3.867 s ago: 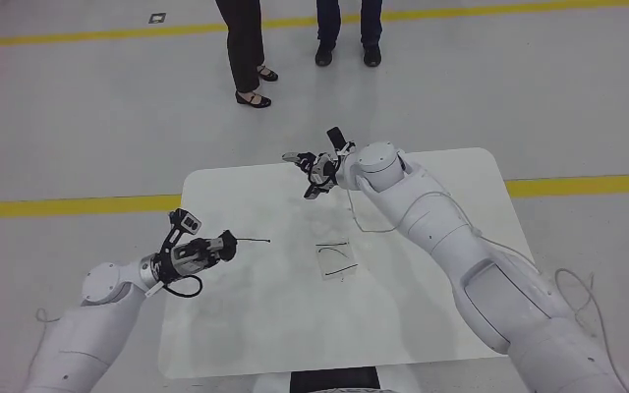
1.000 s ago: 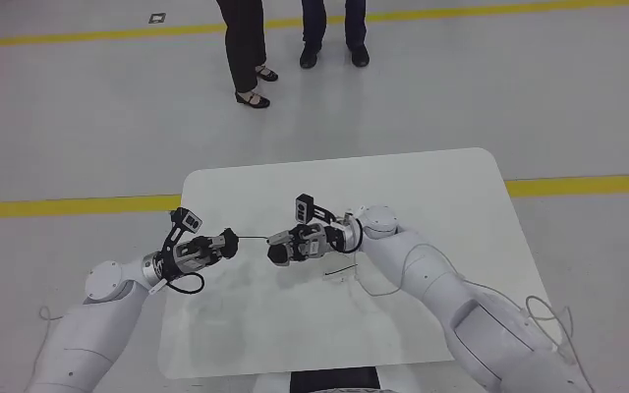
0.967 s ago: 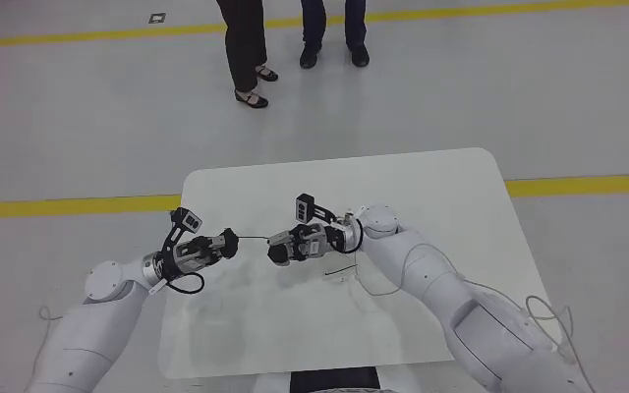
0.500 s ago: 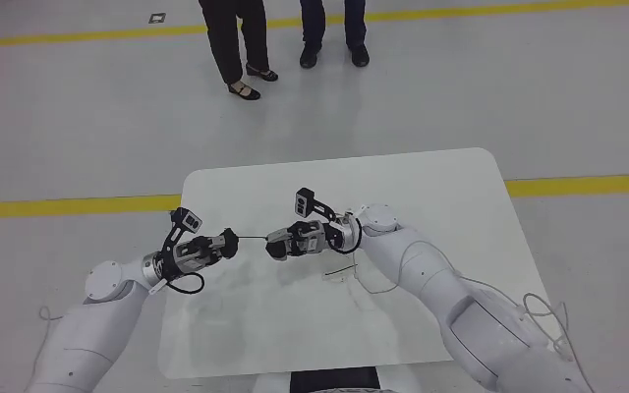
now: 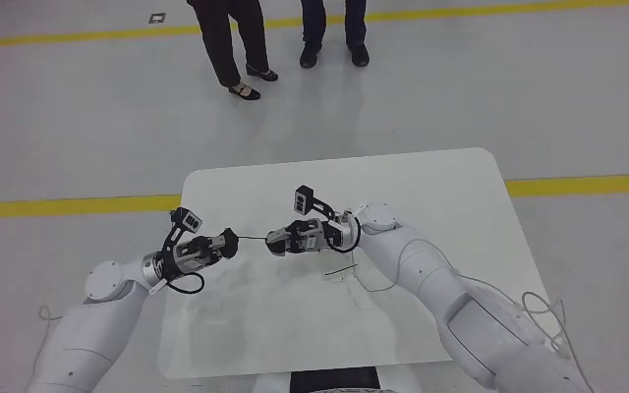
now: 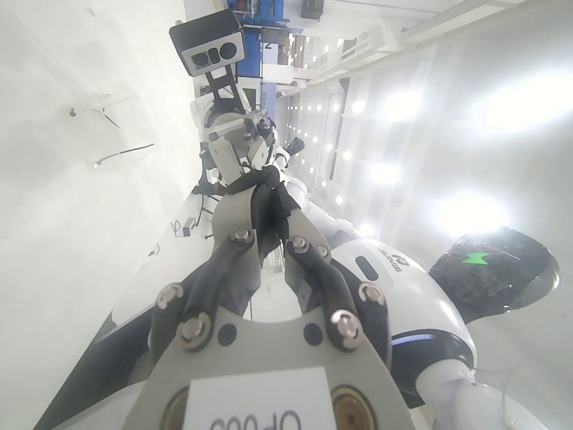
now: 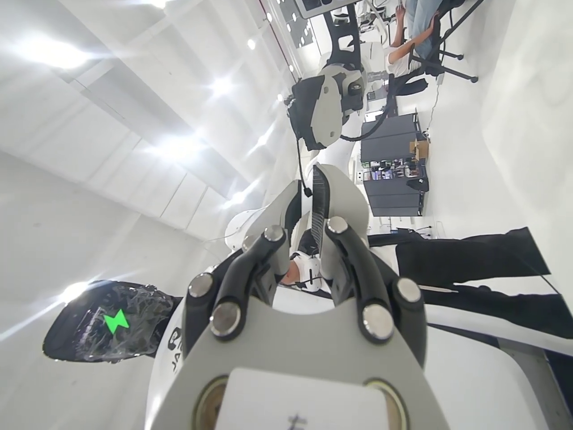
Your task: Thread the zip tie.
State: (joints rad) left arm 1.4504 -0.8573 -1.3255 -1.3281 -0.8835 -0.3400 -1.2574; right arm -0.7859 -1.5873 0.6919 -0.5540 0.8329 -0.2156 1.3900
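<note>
A thin black zip tie (image 5: 251, 239) sticks out sideways above the white table (image 5: 442, 196), and my left gripper (image 5: 228, 243) is shut on one end of it. In the left wrist view the fingers (image 6: 268, 178) pinch black material at their tips. My right gripper (image 5: 274, 243) faces the left one at the tie's free end. In the right wrist view the tie (image 7: 299, 158) runs from the far gripper to a small tip lying between the fingertips of my right gripper (image 7: 308, 186). Those fingertips stand a narrow gap apart.
Spare zip ties (image 5: 339, 268) lie on a clear sheet on the table just past the right gripper, also visible as zip ties (image 6: 125, 152) in the left wrist view. People stand on the floor beyond the far table edge.
The right gripper came from the far table edge to the tie's free end, and is now holding still there as its fingers close. The left arm has held still.
</note>
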